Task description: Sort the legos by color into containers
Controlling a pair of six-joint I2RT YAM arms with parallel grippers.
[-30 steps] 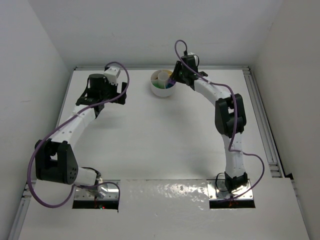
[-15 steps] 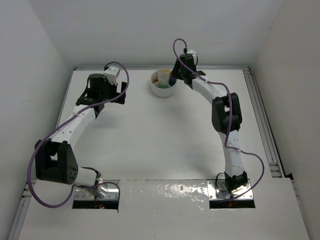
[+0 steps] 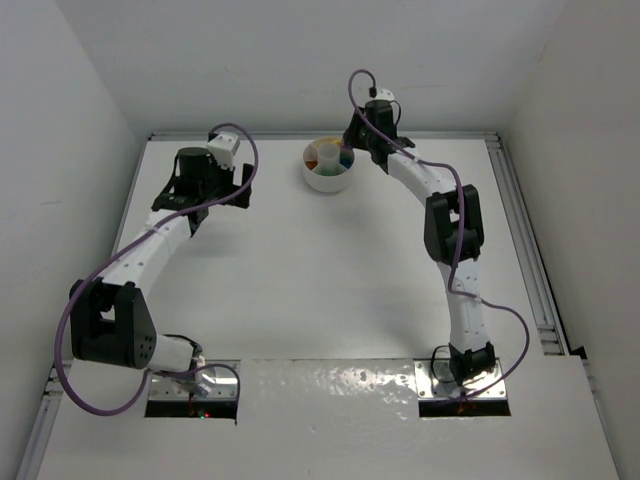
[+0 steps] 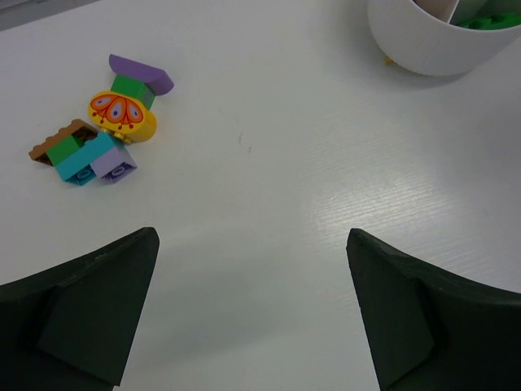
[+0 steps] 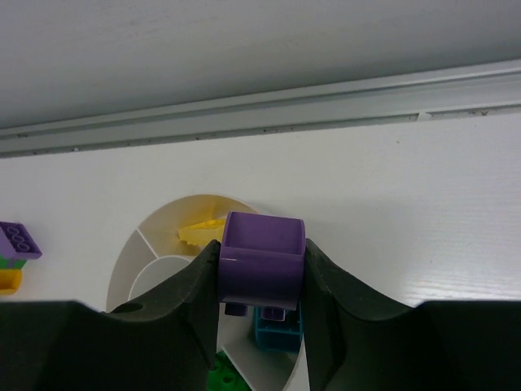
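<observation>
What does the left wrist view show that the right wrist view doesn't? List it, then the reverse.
Left wrist only: the open left gripper and most of a loose brick pile. Right wrist only: the right gripper shut on a purple brick, a yellow brick in the white dish, the rail. Both: that dish, with green bricks inside.

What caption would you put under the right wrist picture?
Right hand holds a purple lego over the white dish.

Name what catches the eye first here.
A purple brick clamped in the right tool, poised over the divided white dish at the far edge of the table. Next, a bright cluster of loose bricks lying ahead of the open left tool.
</observation>
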